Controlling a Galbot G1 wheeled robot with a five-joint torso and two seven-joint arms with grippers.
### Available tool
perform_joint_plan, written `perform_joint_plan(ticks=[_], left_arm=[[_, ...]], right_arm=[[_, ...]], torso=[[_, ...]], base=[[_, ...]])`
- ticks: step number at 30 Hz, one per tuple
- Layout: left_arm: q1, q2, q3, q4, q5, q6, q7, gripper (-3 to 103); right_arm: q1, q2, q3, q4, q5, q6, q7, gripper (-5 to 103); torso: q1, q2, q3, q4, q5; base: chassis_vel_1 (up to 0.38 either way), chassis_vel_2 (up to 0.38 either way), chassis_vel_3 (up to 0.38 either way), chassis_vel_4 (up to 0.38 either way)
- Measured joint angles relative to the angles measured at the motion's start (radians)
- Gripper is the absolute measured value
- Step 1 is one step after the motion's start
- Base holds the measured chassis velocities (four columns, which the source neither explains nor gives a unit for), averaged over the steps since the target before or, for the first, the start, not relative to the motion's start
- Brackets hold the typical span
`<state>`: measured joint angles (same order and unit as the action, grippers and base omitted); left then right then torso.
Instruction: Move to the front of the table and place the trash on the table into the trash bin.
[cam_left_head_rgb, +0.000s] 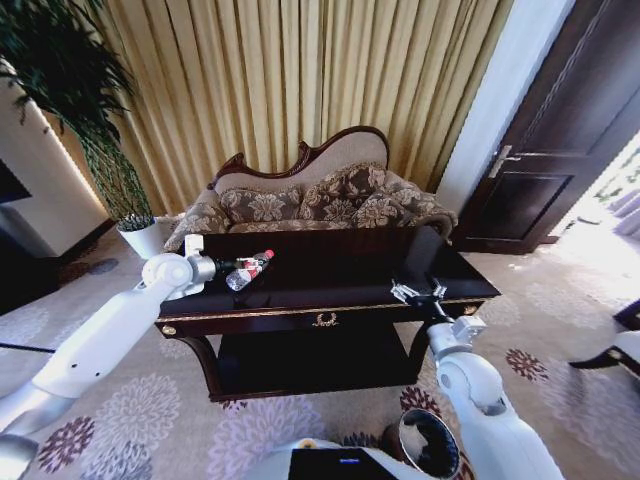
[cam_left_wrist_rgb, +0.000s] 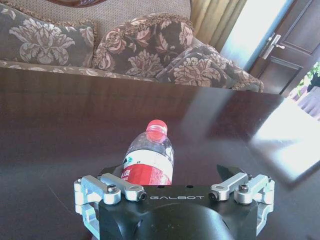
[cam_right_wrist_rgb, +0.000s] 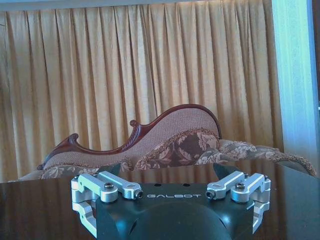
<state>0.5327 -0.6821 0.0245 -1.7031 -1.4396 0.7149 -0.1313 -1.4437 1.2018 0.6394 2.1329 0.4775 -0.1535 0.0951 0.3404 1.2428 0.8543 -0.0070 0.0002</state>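
- The dark, glossy brown wooden table (cam_left_head_rgb: 330, 290) with a gold trim line and a gold ornament at its front centre fills the middle of the head view.
- A clear plastic bottle (cam_left_head_rgb: 249, 271) with a red cap and red label lies on its side on the tabletop, left of centre in the head view.
- The left claw (cam_left_head_rgb: 224, 266) sits at the bottle's middle; in the left wrist view the bottle (cam_left_wrist_rgb: 149, 161) lies between its widely spread fingers, not gripped.
- The right claw (cam_left_head_rgb: 418, 293) hovers over the table's front edge, right of centre, its fingers spread wide and holding nothing.
- A floral upholstered sofa (cam_left_head_rgb: 310, 200) with a carved dark wood frame stands behind the table, before gold curtains (cam_left_head_rgb: 300, 80).
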Motion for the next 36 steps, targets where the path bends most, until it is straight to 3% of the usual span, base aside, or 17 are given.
perform_joint_plan(ticks=[28,36], left_arm=[[0.055,0.0,-0.015,0.004,0.055,-0.001,0.027,101],[0.06,0.004,-0.015,0.004,0.055,-0.001,0.026,93]], right_arm=[[0.01,-0.002,-0.016,-0.024,-0.009,0.012,-0.002,100],[0.014,-0.003,-0.029,-0.028,-0.016,0.016,-0.002,100]], torso=[[0.0,0.0,0.0,0.0,0.0],[0.0,0.0,0.0,0.0,0.0]], base=[[0.0,0.0,0.0,0.0],[0.0,0.0,0.0,0.0]])
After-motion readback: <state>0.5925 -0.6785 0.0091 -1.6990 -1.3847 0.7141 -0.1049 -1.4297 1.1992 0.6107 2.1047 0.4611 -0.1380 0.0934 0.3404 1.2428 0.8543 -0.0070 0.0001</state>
